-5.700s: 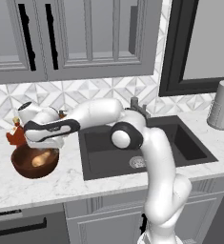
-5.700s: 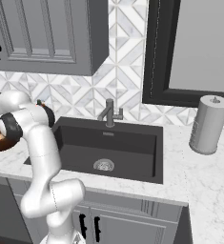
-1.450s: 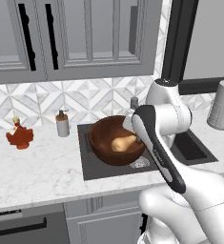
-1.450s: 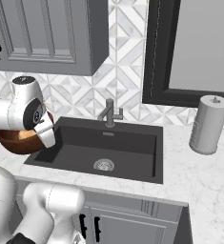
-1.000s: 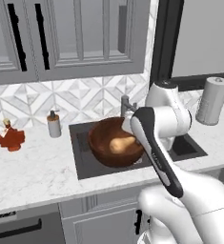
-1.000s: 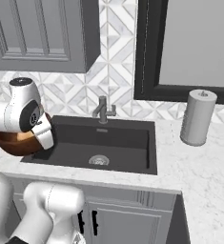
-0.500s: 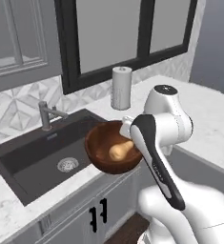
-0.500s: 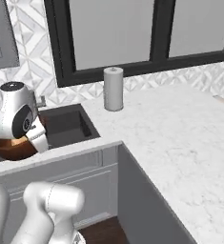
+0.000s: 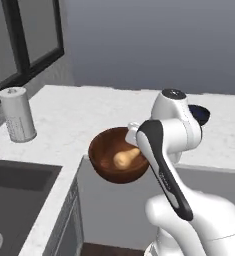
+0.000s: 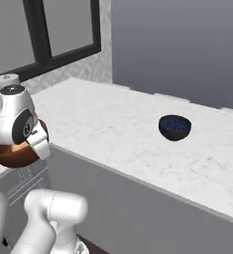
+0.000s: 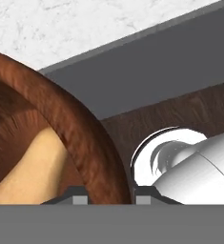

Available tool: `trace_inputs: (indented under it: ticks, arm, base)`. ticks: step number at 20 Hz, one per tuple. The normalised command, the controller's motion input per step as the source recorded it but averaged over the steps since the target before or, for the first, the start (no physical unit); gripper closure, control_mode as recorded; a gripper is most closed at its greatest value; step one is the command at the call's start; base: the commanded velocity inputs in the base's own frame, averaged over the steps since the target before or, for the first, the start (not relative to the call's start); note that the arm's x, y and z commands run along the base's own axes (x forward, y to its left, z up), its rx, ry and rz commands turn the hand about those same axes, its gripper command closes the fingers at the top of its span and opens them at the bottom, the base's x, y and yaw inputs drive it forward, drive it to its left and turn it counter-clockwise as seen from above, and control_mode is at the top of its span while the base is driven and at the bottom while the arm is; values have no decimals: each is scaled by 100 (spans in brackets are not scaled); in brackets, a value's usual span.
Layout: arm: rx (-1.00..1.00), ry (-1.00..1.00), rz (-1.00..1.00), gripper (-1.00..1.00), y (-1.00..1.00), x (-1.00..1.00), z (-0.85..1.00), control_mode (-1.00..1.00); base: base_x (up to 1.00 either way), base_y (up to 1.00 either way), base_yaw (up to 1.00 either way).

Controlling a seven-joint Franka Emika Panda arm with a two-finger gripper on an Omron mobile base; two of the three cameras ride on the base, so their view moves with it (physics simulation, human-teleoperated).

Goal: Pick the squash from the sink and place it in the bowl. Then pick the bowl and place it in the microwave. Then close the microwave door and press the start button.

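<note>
1. You have the worktop (image 9: 89, 107), white marble, wrapping an inside corner, with the bowl carried in the air off its front edge, above the gap beside the cabinets.
2. At the lower left of your left base view, the sink (image 9: 11, 197) shows one dark corner and the edge of its drain.
3. The bowl (image 9: 116, 156) rides level at the arm's wrist. In your hand view, the tool (image 11: 106, 194) is clamped on the bowl's wall, one fingertip (image 11: 75, 195) inside the rim and the other outside.
4. A paper towel roll (image 9: 17, 114) stands upright near the window, well apart from the bowl.
5. Your right base view adds a small dark bowl (image 10: 174, 127) of blue berries out on the worktop.
6. The squash (image 9: 127, 157) lies inside the bowl, its pale neck toward the wrist.
</note>
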Motion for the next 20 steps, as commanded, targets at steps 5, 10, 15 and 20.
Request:
trace_inputs:
  ticks: [5,10,15,20]
  arm:
    - [0,0,0,100,0,0,0,100]
    - [0,0,0,100,0,0,0,100]
    - [0,0,0,100,0,0,0,100]
    - [0,0,0,100,0,0,0,100]
  base:
    - [-13,0,-94]
    - [-9,-8,-91]
    - [-1,-44,-82]
    - [0,-59,-75]
